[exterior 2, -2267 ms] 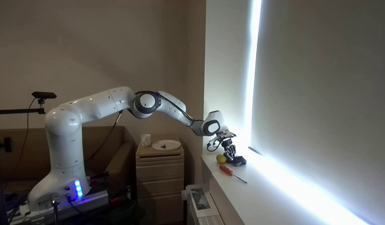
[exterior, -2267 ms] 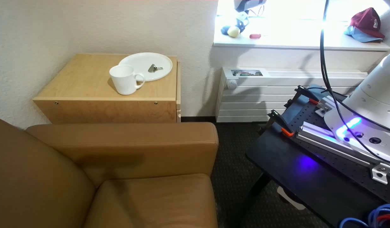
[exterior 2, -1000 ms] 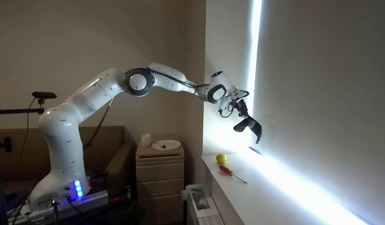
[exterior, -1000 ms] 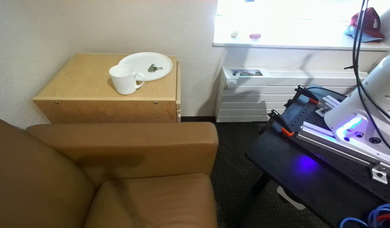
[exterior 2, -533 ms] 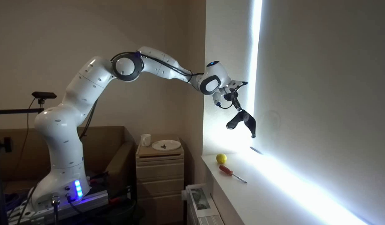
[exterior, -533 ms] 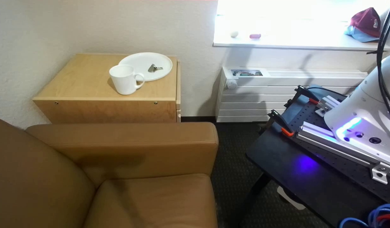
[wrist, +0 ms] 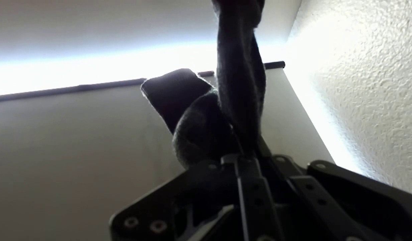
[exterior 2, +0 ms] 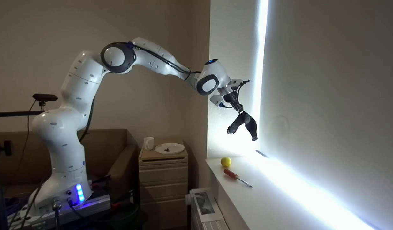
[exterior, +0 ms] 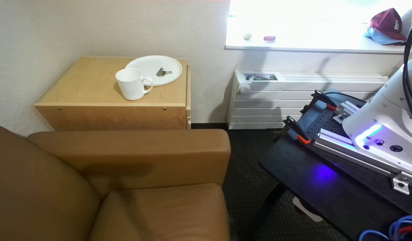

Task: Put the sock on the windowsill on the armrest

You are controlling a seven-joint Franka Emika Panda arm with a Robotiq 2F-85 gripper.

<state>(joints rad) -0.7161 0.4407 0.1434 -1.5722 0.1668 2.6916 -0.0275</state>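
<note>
In an exterior view, the black two-fingered gripper [exterior 2: 240, 111] points slantwise down, its jaws clenched on the middle of a limp, elongated black cloth sock [exterior 2: 247, 118] whose two ends droop apart in mid-air, higher than the long white windowsill [exterior 2: 263, 204]. On that ledge, a round yellow ball [exterior 2: 225, 162] sits near an orange-red-handled metal screwdriver [exterior 2: 236, 177], while the broad, padded brown armrest [exterior: 132, 142] of the upholstered armchair [exterior: 165, 214] is well apart from the sock.

sock [exterior 2: 246, 118] in hand [exterior 2: 240, 111], abv sill [exterior 2: 247, 204], mug [exterior: 129, 85] nr plate [exterior: 149, 63]
</note>
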